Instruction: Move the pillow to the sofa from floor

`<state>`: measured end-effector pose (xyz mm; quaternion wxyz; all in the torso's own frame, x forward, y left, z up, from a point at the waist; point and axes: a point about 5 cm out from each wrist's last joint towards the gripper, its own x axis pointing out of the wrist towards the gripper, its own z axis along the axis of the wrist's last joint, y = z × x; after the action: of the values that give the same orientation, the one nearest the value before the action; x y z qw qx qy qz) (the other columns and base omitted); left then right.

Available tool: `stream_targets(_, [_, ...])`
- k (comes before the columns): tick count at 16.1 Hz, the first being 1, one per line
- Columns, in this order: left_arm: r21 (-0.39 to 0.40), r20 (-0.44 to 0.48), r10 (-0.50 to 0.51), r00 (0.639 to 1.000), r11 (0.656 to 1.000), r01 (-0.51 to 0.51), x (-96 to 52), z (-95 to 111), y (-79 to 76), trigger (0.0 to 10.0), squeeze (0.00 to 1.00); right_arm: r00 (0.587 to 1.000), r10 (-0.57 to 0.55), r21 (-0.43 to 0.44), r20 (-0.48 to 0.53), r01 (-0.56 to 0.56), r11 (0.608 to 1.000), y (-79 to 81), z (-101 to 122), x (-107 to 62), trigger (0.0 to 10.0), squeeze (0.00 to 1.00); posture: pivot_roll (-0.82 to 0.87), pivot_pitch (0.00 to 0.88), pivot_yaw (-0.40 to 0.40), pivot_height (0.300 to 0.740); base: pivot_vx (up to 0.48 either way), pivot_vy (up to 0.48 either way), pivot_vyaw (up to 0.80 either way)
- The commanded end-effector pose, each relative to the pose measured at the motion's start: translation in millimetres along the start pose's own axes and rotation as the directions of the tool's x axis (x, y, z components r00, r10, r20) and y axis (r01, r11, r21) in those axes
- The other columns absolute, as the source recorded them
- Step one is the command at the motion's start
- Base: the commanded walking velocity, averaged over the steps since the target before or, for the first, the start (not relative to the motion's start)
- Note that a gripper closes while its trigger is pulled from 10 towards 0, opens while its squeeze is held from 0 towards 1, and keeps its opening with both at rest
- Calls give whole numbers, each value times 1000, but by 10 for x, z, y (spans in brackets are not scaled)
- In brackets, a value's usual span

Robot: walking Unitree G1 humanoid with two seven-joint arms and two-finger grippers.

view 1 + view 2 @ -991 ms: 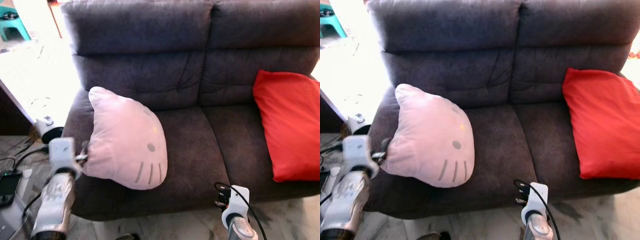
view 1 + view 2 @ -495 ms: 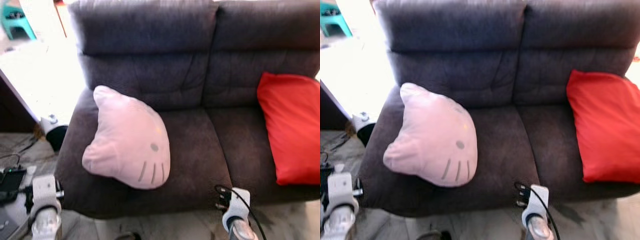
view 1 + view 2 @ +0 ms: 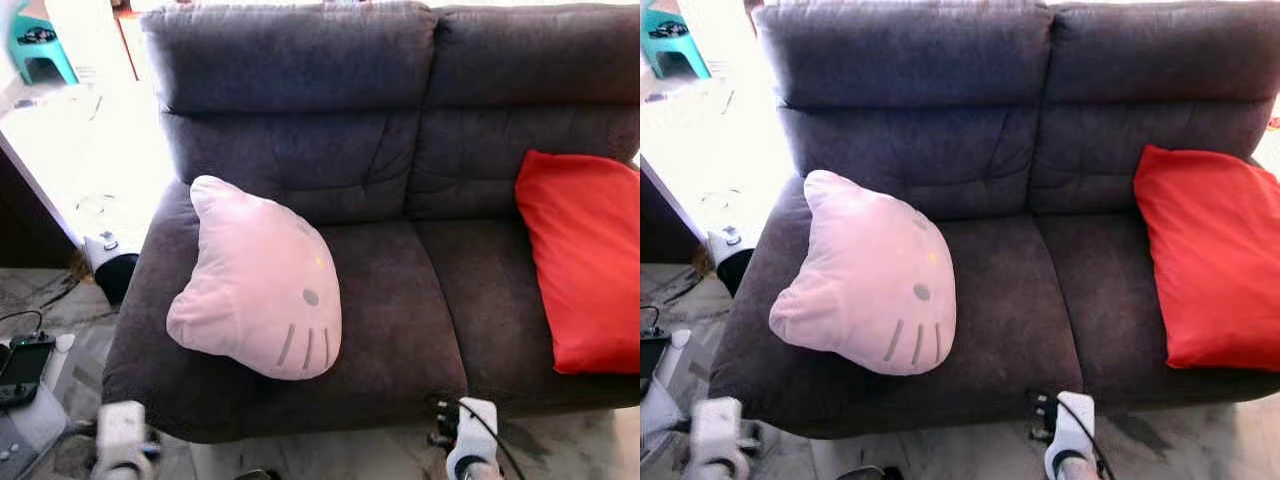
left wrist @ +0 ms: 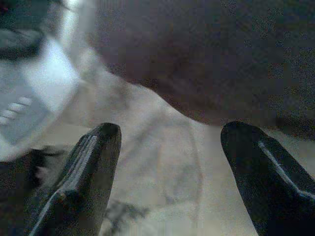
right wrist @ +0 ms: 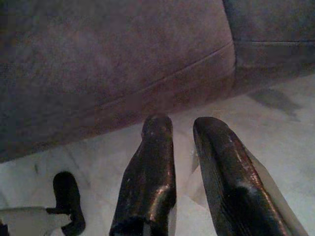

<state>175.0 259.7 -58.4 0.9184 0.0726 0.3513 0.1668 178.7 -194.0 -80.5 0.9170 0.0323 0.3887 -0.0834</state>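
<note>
Both arms hang low in front of the sofa (image 3: 400, 290), only their wrists showing at the lower edge of the head views. The left hand (image 4: 170, 142) points down at the pale floor (image 4: 162, 167) beside the sofa's dark front edge, its two black fingers (image 4: 91, 172) spread wide apart with nothing between them. The right hand (image 5: 182, 147) also aims at the floor just in front of the sofa base, its fingers close together with only a narrow gap between them, holding nothing. The pillow (image 3: 262, 283) lies on the left seat cushion of the sofa, its upper part leaning toward the backrest. It is a soft pale pink pillow shaped like a cat's head, with a pointed ear at the top, a rounded ear toward the left armrest, a small grey oval eye, a faint yellow nose and three grey whisker lines near its lower edge. A red cushion (image 3: 582, 262) rests on the right seat, well apart from the pillow.
</note>
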Motion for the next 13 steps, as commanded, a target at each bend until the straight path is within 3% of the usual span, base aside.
stream_targets(1, [11, -15, -32, 999, 999, 32, -7, -44, -28, 10000, 0, 1000, 4, -11, -20, -4, 1000, -2, -45, -12, 10000, 0, 94, 8, -27, 740, 0, 0, 475])
stream_targets(3, [27, -36, -62, 997, 998, 63, -13, -95, -68, 10000, 0, 1000, 9, -12, -24, -9, 1000, 13, -65, -18, 10000, 0, 89, 7, -27, 740, 0, 0, 478])
stream_targets(10, [43, -57, -125, 991, 991, 128, 1, -97, -203, 10000, 0, 998, 26, -29, -58, -28, 999, 18, -109, -26, 10000, 0, 89, 28, -29, 740, 0, 0, 0])
stream_targets(13, [49, -58, -129, 990, 990, 132, 6, -91, -225, 10000, 0, 998, 33, -27, -59, -34, 999, 22, -112, -27, 10000, 0, 90, 32, -29, 740, 0, 0, 385])
